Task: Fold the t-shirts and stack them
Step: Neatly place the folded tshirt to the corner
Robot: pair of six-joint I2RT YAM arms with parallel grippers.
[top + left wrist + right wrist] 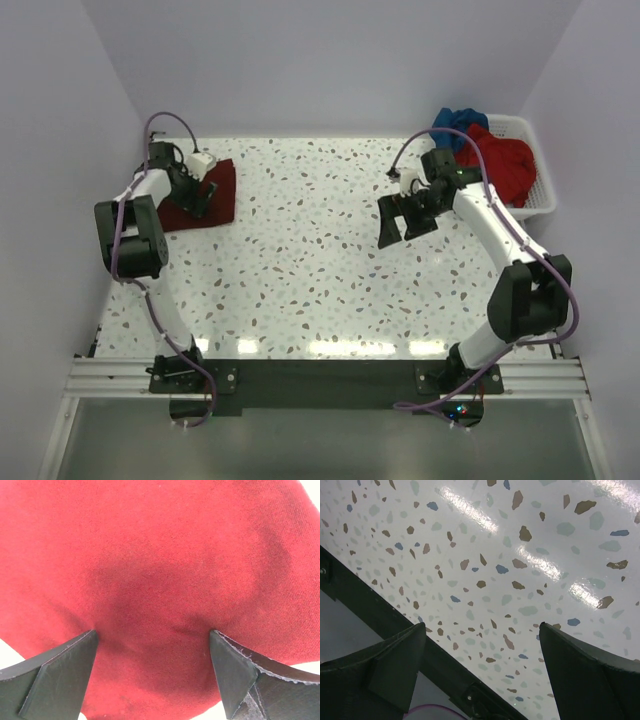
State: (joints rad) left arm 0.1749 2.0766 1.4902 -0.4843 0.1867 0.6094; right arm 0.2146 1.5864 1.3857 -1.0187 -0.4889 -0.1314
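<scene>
My left gripper (152, 636) is spread over the limp dark maroon cloth t-shirt (160, 570). I'd pinch its edge. My right gripper (482, 626) gapes empty.

a white slatted basket (543, 195) sits far right on the speckled table (320, 280)

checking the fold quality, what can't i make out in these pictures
- maroon t-shirt: top view, left gripper covers its middle; left wrist view cuts off its edges, so folds unclear.
- blue t-shirt: top view, mostly hidden behind the red t-shirt in the basket.
- right wrist view: shows only table.
</scene>
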